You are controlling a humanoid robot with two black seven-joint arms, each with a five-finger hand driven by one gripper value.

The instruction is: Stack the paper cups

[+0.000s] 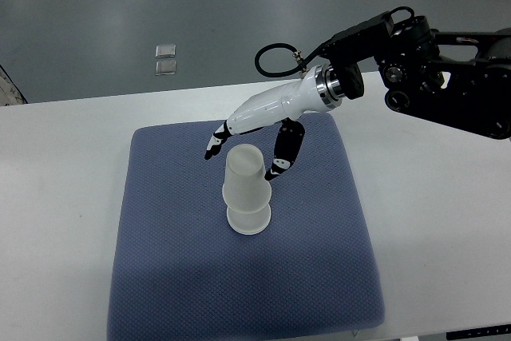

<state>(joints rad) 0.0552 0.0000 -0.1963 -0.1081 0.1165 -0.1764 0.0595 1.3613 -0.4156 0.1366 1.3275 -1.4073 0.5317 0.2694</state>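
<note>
A stack of white paper cups point(246, 191) stands upside down on the blue mat point(176, 261), near its middle. The top cup sits tilted slightly on the one below. My right hand point(247, 149) hovers just behind and above the stack, its arm coming in from the right edge. Its fingers point(214, 147) are spread and hold nothing; the thumb point(283, 159) hangs down right of the top cup, close to it. The left arm is not in view.
The blue mat lies on a white table point(56, 197). The table's far edge runs behind the mat, with grey floor beyond. A small clear object point(166, 60) lies on the floor.
</note>
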